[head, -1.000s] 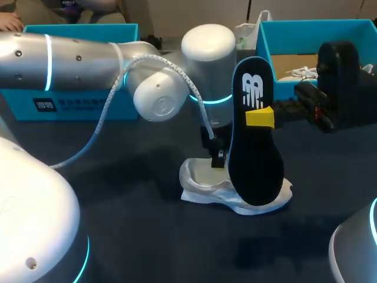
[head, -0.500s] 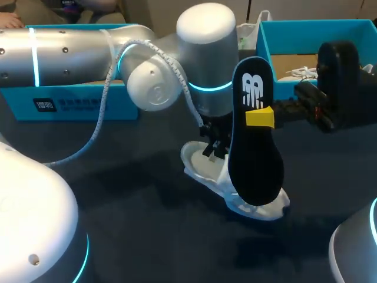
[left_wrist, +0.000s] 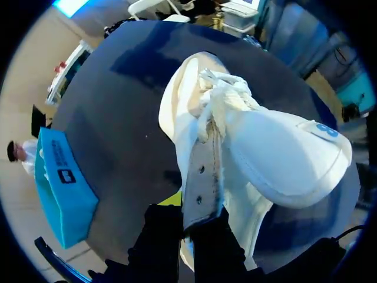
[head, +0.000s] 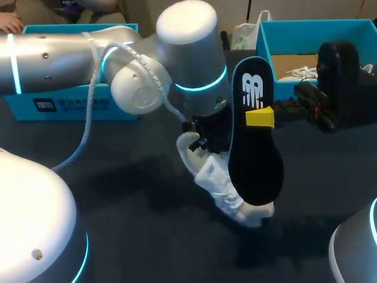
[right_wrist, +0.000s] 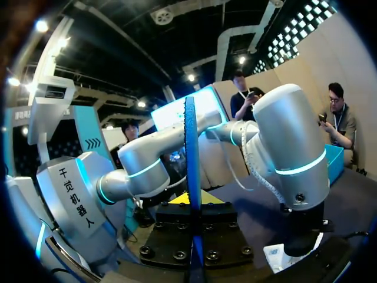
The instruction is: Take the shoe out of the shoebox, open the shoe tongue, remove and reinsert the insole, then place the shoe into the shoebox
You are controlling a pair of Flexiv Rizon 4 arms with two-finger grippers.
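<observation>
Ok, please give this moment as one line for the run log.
left gripper: shut on shoe at eyelet strip | right gripper: shut on insole, held upright | shoe: tilted, outside shoebox

Dark table [head: 141,242], left shoebox [head: 70,113] and right shoebox [head: 266,38], both blue

1. Left arm [head: 188,53] has swung towards 10 o'clock in the head view, and its wrist now sits higher and further left than a second ago.
2. Left gripper [head: 203,141] went with it, up and slightly left, clamped on the white shoe [head: 227,188].
3. Shoe no longer lies flat with its toe at 3 o'clock. It has turned so the toe points to 5 o'clock, with the heel end pulled up at 11 o'clock.
4. Toe that stuck out right of the black insole [head: 254,147] now sits below the insole's lower end.
</observation>
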